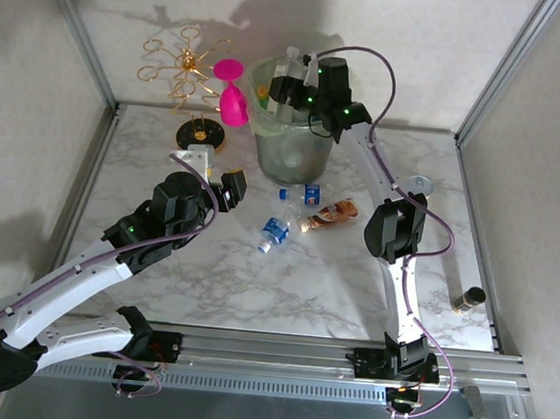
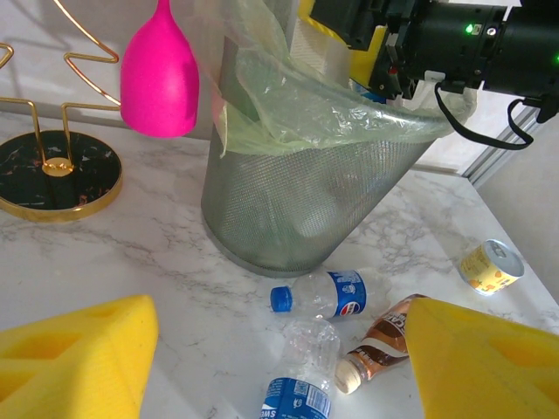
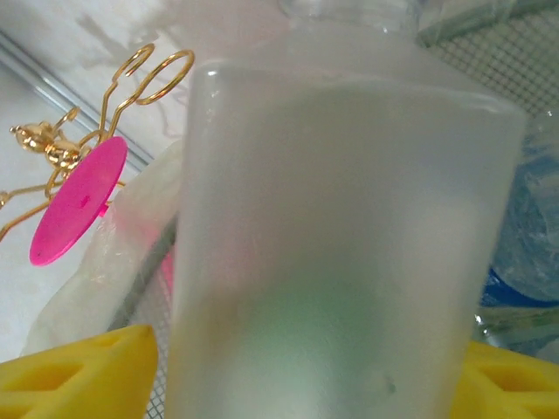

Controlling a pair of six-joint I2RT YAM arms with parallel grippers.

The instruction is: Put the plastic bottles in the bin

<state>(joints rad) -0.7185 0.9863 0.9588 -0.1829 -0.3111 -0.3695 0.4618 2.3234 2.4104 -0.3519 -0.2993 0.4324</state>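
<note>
Bin (image 1: 289,156) sits at 12 o'clock on the table (image 1: 254,286), with three bottles (image 1: 331,212) lying loose at its 6 o'clock. Right gripper (image 1: 293,78) hangs over the bin with a frosted bottle (image 3: 349,244) between its fingers, can't tell if they're actually squeezing it. Left gripper (image 1: 233,188) is at the loose bottles' 9 o'clock, fingers wide, nothing in them.

Pink goblet (image 2: 159,74), grey mesh bin (image 2: 288,209)

Three bottles (image 2: 323,292) beside one bin (image 2: 288,209), one pink goblet (image 2: 159,74), one can (image 2: 492,266)
</note>
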